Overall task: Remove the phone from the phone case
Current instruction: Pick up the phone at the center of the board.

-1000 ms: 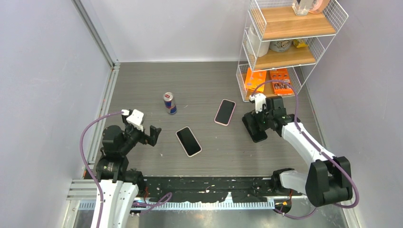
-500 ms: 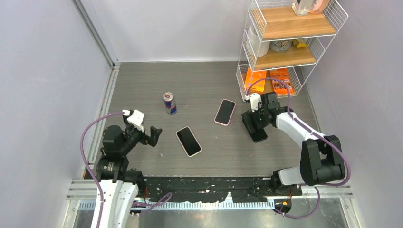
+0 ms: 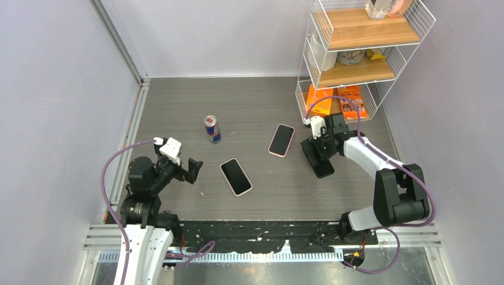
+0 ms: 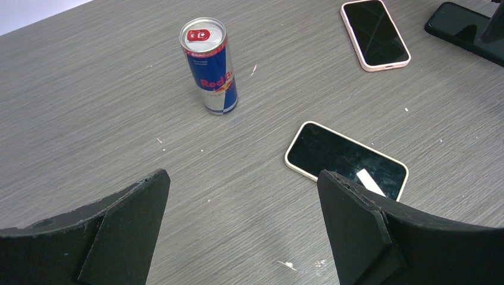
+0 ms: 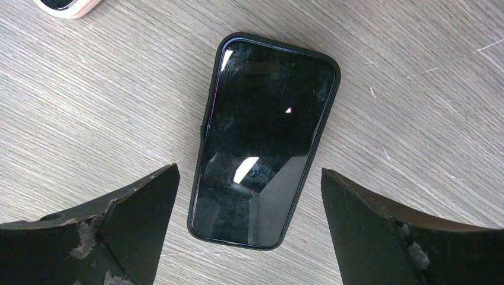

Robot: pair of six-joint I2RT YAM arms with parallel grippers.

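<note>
Black-cased phone (image 5: 264, 139) lies flat, screen up, on the grey wood-grain table (image 5: 89, 101), right beneath my right gripper (image 5: 248, 172). Fingers spread wide, touching nothing! My left gripper (image 4: 242, 177) hangs open and empty too, facing a cream-cased phone (image 4: 346, 160), a Red Bull can (image 4: 209, 65) and a pink-cased phone (image 4: 375, 32).

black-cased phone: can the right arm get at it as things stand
Probably yes. The right gripper hangs right above the black-cased phone, its fingers open to either side, and nothing covers the phone. The pink-cased phone lies apart.
</note>
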